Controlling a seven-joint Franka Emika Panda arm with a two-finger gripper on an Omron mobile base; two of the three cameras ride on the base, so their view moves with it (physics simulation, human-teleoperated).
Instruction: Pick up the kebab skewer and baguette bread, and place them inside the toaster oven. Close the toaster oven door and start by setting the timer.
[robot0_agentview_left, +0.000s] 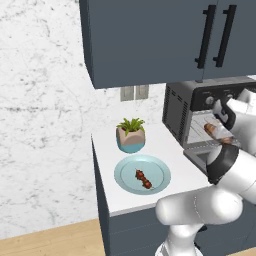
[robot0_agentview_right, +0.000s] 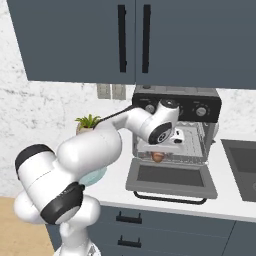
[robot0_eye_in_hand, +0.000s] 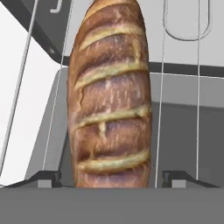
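While inside toaster oven (robot0_agentview_right: 175, 125), baguette bread (robot0_eye_in_hand: 110, 96) sits between gripper (robot0_eye_in_hand: 110, 178) fingertips.

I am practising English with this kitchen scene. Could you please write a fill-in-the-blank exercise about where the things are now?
1. The kebab skewer lies on the light blue ____.
2. The baguette bread is on the wire rack inside the toaster ____.
3. The toaster oven door is folded down, so it is ____.
4. Behind the plate stands a small potted ____.

Missing words: plate; oven; open; plant
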